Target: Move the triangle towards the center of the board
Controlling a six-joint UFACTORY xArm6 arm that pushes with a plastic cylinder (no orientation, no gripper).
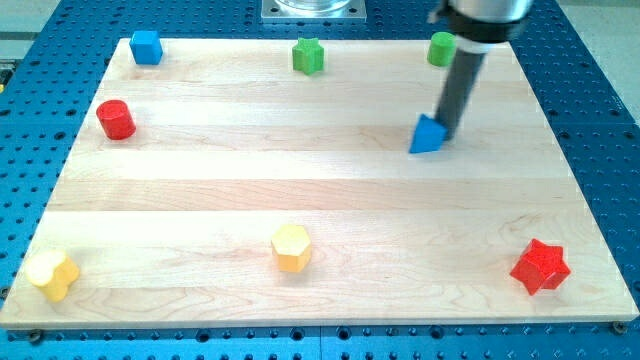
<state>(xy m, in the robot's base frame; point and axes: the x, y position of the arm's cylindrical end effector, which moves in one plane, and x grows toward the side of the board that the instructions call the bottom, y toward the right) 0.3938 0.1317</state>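
The blue triangle [427, 135] lies on the wooden board [320, 190], right of centre in the upper half. My tip [446, 131] is at the end of the dark rod, touching the triangle's upper right side. The rod comes down from the view's top right.
A blue cube [146, 47] sits at the top left, a green star [308, 55] at the top middle, a green cylinder [441, 48] at the top right behind the rod. A red cylinder [116, 119] is at the left. A yellow heart-like block [53, 274], a yellow hexagon [291, 247] and a red star [540, 266] lie along the bottom.
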